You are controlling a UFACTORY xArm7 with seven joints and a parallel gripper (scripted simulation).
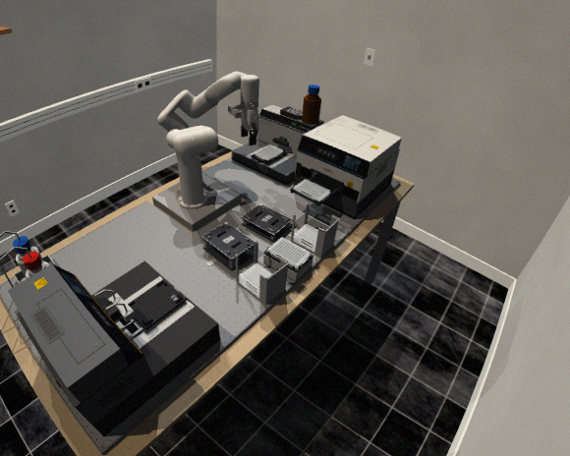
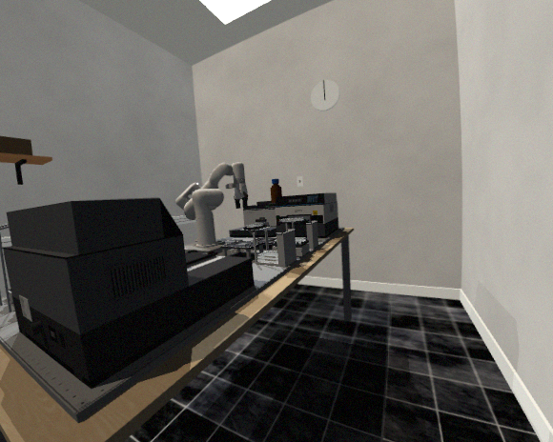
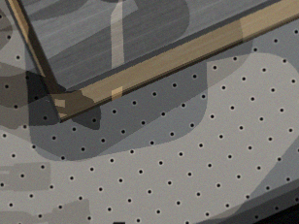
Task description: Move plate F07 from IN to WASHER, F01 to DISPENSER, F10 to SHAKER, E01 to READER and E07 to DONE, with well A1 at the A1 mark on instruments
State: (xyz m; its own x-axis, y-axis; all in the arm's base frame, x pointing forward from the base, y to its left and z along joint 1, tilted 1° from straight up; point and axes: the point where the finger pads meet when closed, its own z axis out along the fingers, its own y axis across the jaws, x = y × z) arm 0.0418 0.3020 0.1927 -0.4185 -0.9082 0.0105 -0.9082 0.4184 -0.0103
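My gripper (image 1: 249, 132) hangs open and empty at the back of the deck, to the left of and above a white well plate (image 1: 268, 153) that lies flat on a low dark instrument. The gripper also shows in the exterior view (image 2: 241, 204). Another white plate (image 1: 312, 190) lies on the tray in front of the big white-topped instrument (image 1: 350, 157). A third plate (image 1: 289, 252) sits on a small station near the front edge. Two stack racks (image 1: 317, 233) (image 1: 262, 281) hold white plates. The wrist view shows only the perforated deck (image 3: 194, 164) and the table's wooden corner (image 3: 87, 98); no fingers or plate appear there.
Two black nests (image 1: 267, 219) (image 1: 229, 241) stand bare mid-deck. A large dark instrument (image 1: 104, 334) with a bare black carrier (image 1: 155, 301) fills the front left. A brown bottle (image 1: 312, 104) stands behind the white-topped instrument. The arm's base (image 1: 193, 197) stands at the deck's left.
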